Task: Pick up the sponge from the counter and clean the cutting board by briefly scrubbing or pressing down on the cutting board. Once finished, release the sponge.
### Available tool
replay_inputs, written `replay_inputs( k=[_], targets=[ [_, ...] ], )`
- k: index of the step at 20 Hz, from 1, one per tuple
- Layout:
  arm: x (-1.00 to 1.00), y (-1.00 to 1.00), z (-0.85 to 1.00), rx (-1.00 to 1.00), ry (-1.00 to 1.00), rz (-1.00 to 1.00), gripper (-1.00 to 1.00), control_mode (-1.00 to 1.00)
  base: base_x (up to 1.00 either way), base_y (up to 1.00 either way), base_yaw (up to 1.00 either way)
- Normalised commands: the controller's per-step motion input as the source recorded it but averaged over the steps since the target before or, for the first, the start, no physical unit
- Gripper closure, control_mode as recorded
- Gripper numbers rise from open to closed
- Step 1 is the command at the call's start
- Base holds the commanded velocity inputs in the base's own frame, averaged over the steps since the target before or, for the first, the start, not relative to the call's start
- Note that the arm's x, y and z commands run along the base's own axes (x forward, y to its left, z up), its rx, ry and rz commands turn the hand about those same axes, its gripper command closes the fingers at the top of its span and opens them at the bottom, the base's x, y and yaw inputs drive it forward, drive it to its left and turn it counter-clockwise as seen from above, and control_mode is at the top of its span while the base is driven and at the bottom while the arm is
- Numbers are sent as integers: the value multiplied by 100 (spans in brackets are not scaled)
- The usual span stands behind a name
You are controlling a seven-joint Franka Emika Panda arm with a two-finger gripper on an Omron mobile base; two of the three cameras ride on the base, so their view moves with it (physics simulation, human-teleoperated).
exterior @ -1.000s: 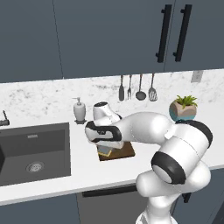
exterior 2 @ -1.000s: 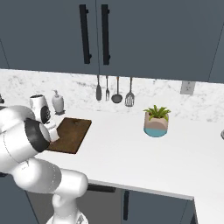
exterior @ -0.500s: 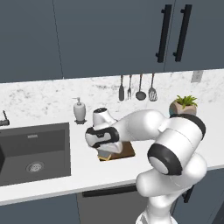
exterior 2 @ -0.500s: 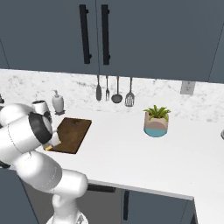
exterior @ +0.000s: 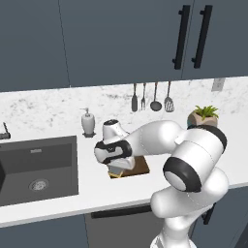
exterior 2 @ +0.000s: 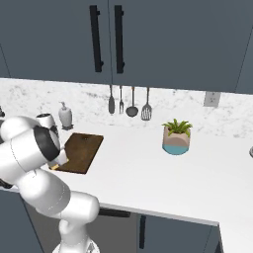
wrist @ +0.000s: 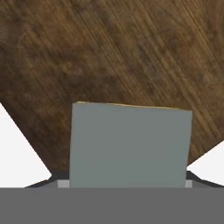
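White and smooth, the broad counter [exterior 2: 163, 173] ran under a grey-speckled marble backsplash and carried the dark brown wooden cutting board [exterior 2: 81, 150], a grained rectangular slab near the front edge. The jaws of the gripper [exterior: 116, 167] were closed on the small flat sponge [wrist: 130, 146], a yellow block with a grey-green scrubbing face, held low over the board's near end. Judging by this, the scrubbing step was in hand; next would come a brief press onto the wood, then opening the jaws.
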Motion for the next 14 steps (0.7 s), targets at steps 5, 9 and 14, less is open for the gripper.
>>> replay_inputs(
  k=[5,9,14],
  targets=[
    [0,-23,0,4,-4,0,100,-100,0,0,0],
    [0,-22,-20,2,-8,0,100,-100,0,0,0],
    [0,-18,-38,0,-9,-1,100,-100,0,0,0]
  ],
)
